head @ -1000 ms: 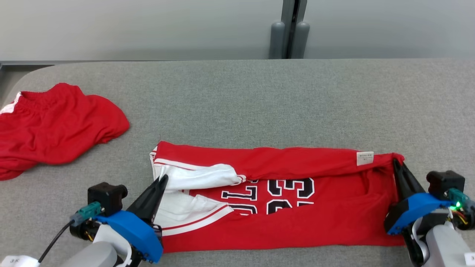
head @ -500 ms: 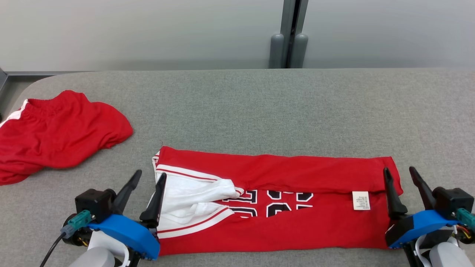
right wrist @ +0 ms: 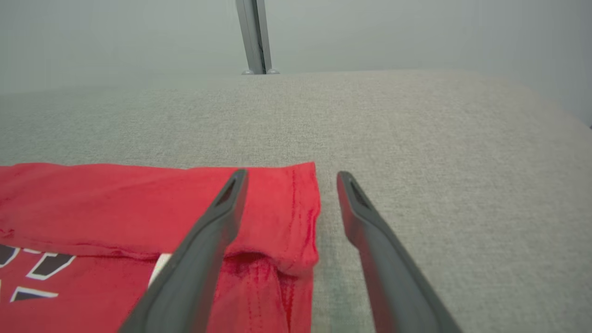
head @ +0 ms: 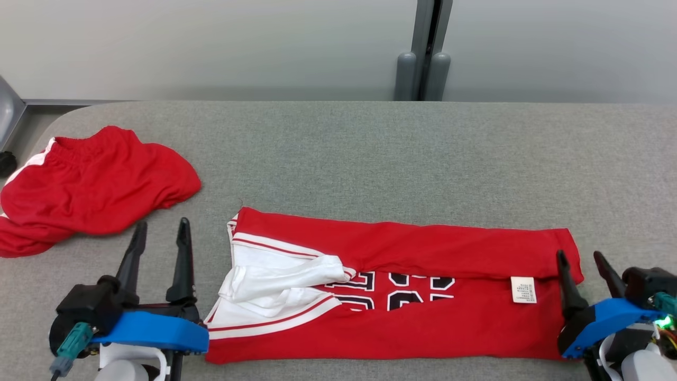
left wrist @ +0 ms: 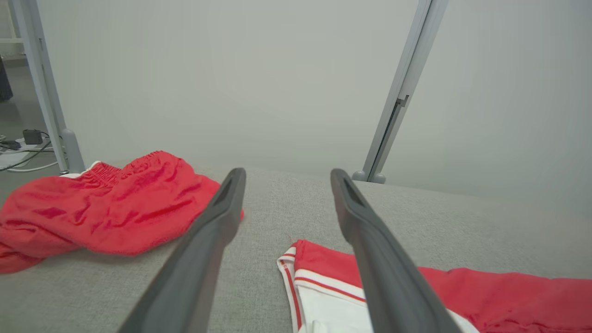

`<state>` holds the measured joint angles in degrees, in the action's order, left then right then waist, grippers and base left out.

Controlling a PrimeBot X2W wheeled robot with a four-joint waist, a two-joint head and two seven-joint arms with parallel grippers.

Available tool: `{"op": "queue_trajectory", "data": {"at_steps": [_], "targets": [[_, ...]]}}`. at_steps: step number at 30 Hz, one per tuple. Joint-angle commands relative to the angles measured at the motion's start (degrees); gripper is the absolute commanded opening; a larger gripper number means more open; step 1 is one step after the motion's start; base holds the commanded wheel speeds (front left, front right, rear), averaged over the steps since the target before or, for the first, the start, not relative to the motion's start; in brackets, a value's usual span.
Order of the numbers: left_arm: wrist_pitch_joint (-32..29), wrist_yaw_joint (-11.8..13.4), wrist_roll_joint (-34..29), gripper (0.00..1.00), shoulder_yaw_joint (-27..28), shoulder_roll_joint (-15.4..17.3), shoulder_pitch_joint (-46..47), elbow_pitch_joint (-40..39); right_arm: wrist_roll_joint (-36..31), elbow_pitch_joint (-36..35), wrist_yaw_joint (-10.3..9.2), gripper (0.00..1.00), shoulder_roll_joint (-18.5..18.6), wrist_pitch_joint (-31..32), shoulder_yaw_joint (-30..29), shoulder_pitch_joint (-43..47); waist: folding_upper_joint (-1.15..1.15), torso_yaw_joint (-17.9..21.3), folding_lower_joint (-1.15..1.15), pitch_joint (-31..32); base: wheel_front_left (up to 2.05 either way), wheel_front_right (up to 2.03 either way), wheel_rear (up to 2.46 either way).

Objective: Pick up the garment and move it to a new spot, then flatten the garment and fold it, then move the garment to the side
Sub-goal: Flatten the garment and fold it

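Table [head: 338, 148]: grey woven fabric top, rounded far-left corner. Wall [head: 211, 47] behind: pale grey matte panels, even light. Grey upright post [head: 424, 26] btwn panels, w/ two round feet [head: 406, 76]. Cables [left wrist: 23, 152] on floor [left wrist: 18, 115], far left.

The table [head: 370, 143] has a grey, fabric-textured top with a rounded far-left corner. Two items lie directly on it. The garment [head: 433, 333], a red jersey with white trim and black numerals, lies along the near edge as a long band, its far portion folded over the near portion. A white label [head: 523, 290] faces up near its right end. Crumpled red shorts [head: 100, 185] lie at the left end, apart from the garment.
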<state>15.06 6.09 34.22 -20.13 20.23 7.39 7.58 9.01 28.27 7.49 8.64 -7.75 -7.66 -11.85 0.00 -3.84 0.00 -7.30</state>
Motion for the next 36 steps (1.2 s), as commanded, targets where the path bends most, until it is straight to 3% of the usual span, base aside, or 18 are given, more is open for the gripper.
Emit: {"op": "queue_trajectory", "data": {"at_steps": [1, 14, 15, 17, 23, 32, 36], "targets": [[0.15, -0.59, -1.86, 1.00, 2.23, -1.24, -1.08, -0.50, -0.73, 1.17, 0.01, 1.00, -0.52, 0.59, -0.48, -0.02, 0.00, -0.25, 0.00, -0.26, 0.00, 0.00, 0.00], [0.15, -6.67, -12.66, 1.00, 15.92, -9.94, -5.27, 0.03, -0.50, 12.95, 0.02, 1.00, -3.25, 1.82, 0.16, -0.64, 0.00, -1.18, 0.00, -0.76, 0.00, 0.00, 0.00], [0.15, -6.93, -13.68, 1.00, 16.53, -10.31, -5.42, 0.24, 0.02, 13.80, 0.03, 0.83, -3.69, 2.08, 0.65, -0.54, 0.00, -1.19, 0.00, -0.72, 0.00, 0.00, 0.00], [0.15, -7.67, -14.91, 1.00, 17.53, -11.23, -5.61, 0.46, 1.66, 14.30, 0.10, 0.00, -4.42, 1.44, 1.48, -0.44, 0.00, -1.20, 0.00, -0.57, 0.00, 0.00, 0.00], [0.15, -9.53, -18.08, 1.00, 20.73, -13.20, -5.86, 0.77, 3.69, 13.51, -0.02, 0.00, -2.29, -1.54, 0.99, -1.38, 0.00, -0.81, 0.00, -0.13, 0.00, 0.00, 0.00], [0.15, -11.24, -20.93, 1.00, 23.68, -15.08, -6.35, 1.37, 3.78, 11.78, -0.03, 0.00, 5.10, -2.60, -7.05, -2.37, 0.00, -0.35, 0.00, 0.74, 0.00, 0.00, 0.00], [0.15, -11.75, -21.99, 1.00, 24.57, -15.58, -6.63, 1.62, 2.96, 10.11, -0.01, 0.00, 6.61, -1.71, -9.35, -2.96, 0.00, -0.11, 0.00, 1.07, 0.00, 0.00, 0.00]]}}
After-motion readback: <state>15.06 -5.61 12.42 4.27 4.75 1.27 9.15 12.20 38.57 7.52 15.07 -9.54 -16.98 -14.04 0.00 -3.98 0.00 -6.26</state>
